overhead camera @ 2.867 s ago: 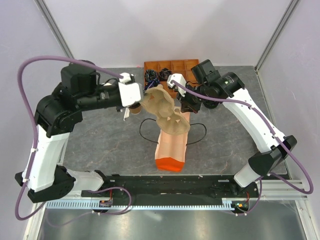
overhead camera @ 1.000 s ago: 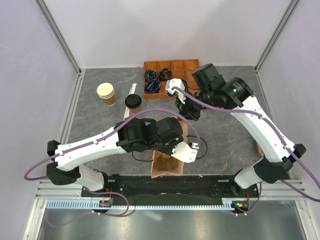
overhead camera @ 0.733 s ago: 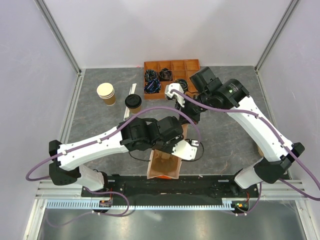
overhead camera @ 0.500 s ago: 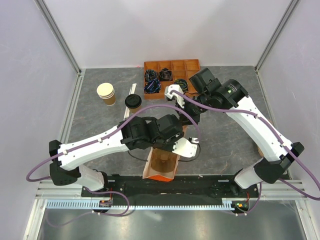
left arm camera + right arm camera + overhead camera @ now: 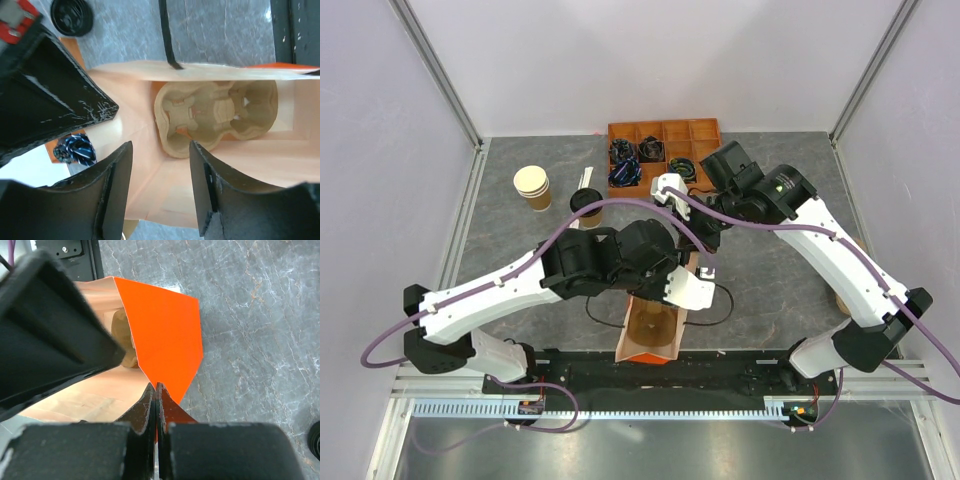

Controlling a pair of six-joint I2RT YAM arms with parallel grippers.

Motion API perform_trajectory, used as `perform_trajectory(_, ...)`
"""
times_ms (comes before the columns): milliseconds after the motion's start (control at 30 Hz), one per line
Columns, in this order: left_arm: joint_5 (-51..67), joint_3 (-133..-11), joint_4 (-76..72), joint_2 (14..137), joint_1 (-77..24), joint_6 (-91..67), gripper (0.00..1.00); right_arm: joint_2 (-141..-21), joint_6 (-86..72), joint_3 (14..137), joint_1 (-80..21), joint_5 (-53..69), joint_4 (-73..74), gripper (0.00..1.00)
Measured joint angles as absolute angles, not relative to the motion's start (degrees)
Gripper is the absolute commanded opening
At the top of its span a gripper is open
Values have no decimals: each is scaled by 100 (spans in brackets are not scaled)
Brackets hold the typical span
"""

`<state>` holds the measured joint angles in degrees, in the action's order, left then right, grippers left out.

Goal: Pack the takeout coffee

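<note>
**Left gripper** (image 5: 160,150): one. The jaws are released and parted with nothing between them, and they hang over the open mouth of the paper bag (image 5: 137,125).

**Paper bag:** one, peach inside and orange outside, standing directly below the left gripper. Its walls rise close on every side of the fingers.

**Cup carrier** (image 5: 215,115): one, moulded pulp. It lies flat on the bag's floor with its wells up and the bag's walls around it.

**Black cord handle** (image 5: 167,35): one seen from the left wrist, crossing the bag's rim.

**Right gripper** (image 5: 156,395): one, clenched on the bag's orange rim at a fold, on the side of the bag away from the arm bases.

**Takeout coffee** (image 5: 586,205): one, lid on, upright on the table (image 5: 770,290) and outside the bag. It stands well apart from both grippers, to the right gripper's left and beyond the left forearm.

**Stack of lidless cups** (image 5: 532,187): one, near the coffee on the side away from the grippers.

**Divided orange tray** (image 5: 665,135): one, just behind the right gripper at the table's far edge and partly hidden by that arm.

**Open room:** bare grey table shows on the bag's right side, under the right arm.
</note>
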<state>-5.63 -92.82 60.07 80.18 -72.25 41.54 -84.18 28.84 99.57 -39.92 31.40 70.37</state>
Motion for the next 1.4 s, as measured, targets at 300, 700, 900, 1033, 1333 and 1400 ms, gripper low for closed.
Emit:
perform_trajectory(300, -746, -8621, 5317, 7787, -7338, 4206, 31, -8405, 2517, 9935, -3992, 3017, 6941, 0)
perform_trajectory(700, -1417, -7596, 4523, 7522, -7760, 4394, 10, -8309, 2206, 9557, -3992, 3188, 6729, 0)
perform_trajectory(900, -1728, -7301, 4331, 7540, -7743, 4401, 5, -8265, 2126, 9557, -3992, 3280, 6740, 0)
perform_trajectory(1033, -1850, -7249, 4235, 7542, -7706, 4442, 4, -8197, 2047, 9544, -3992, 3301, 6783, 0)
perform_trajectory(1333, -1946, -6591, 3538, 7673, -7647, 4777, 2, -7966, 1918, 9336, -3992, 3489, 6816, 0)
perform_trajectory(1400, -1942, -6523, 3365, 7773, -7636, 4831, 2, -7966, 1918, 9321, -3992, 3522, 6818, 0)
